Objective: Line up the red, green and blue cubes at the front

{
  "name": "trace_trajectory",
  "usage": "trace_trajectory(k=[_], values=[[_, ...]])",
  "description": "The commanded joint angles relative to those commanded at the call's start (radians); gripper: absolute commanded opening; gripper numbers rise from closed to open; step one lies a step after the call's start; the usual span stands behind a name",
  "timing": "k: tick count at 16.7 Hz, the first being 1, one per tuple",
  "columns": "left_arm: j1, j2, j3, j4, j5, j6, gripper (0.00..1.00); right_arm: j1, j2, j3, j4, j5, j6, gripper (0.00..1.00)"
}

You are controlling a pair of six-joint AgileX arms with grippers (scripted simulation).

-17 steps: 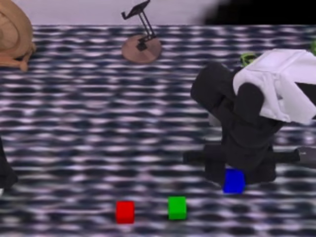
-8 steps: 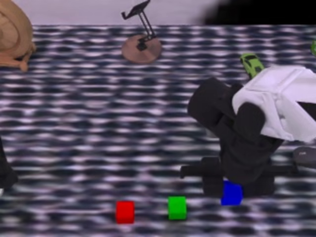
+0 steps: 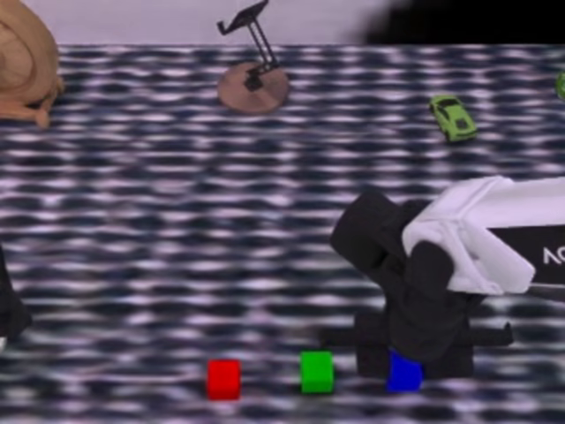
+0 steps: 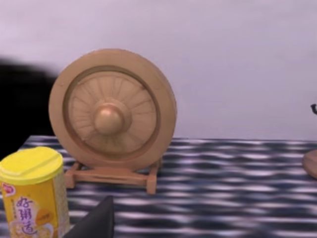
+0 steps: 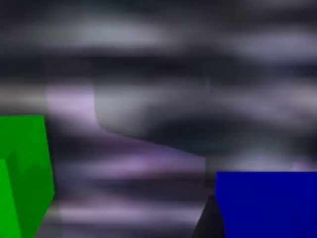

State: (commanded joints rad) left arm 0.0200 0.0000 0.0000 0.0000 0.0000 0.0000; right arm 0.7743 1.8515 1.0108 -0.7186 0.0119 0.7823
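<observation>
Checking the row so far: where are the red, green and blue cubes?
red cube (image 3: pixel 223 379), top view, front face.
green cube (image 3: pixel 317 372), top view, front face.
blue cube (image 3: pixel 403 374), top view, visible front-left part.

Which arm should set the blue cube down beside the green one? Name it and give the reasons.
Right. The right gripper is already over the blue cube at the front, just right of the green cube. The left arm sits parked at the table's far left edge, beyond the red cube.
</observation>
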Motion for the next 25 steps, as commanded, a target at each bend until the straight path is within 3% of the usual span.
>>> trace_trajectory(k=[3, 16, 25], values=[[0.0, 0.0, 0.0, 0.0, 0.0, 0.0, 1.0, 0.0, 0.0, 0.0, 0.0, 0.0, 0.0, 0.0], [0.0, 0.0, 0.0, 0.0, 0.0, 0.0, 1.0, 0.0, 0.0, 0.0, 0.0, 0.0, 0.0, 0.98], [0.0, 0.0, 0.0, 0.0, 0.0, 0.0, 1.0, -0.001, -0.001, 0.0, 0.0, 0.0, 0.0, 1.0]])
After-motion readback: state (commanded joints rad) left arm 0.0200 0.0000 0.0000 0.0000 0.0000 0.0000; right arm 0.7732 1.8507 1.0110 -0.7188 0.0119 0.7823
